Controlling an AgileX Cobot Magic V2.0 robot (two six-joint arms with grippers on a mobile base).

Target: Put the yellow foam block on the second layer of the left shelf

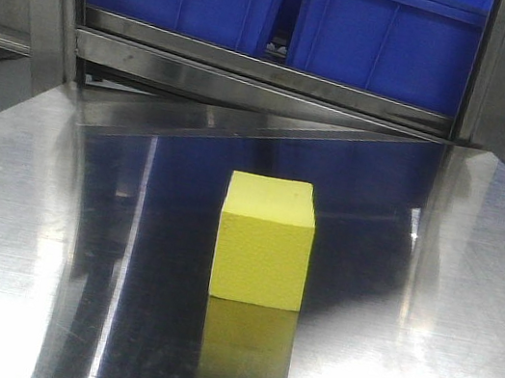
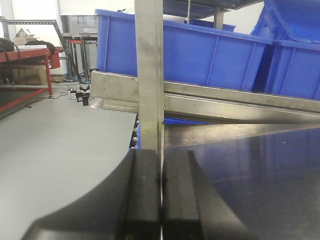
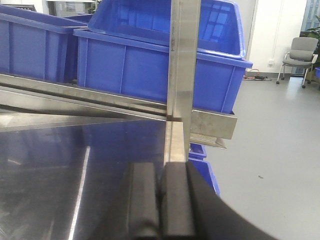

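Observation:
The yellow foam block (image 1: 264, 241) stands alone on the shiny steel table (image 1: 19, 236), in the middle of the front view, with its reflection below it. Neither gripper shows in the front view. My left gripper (image 2: 161, 165) is shut and empty, its black pads pressed together in front of a steel shelf post (image 2: 149, 75). My right gripper (image 3: 160, 172) is shut and empty, at the table's right edge near another steel post (image 3: 184, 55). The block is out of view in both wrist views.
A steel shelf frame (image 1: 253, 77) runs across the back, carrying blue plastic bins (image 1: 387, 37) above the table. Bins also show in the left wrist view (image 2: 200, 55) and right wrist view (image 3: 135, 65). A red rack (image 2: 30, 65) and a chair (image 3: 298, 57) stand on the floor.

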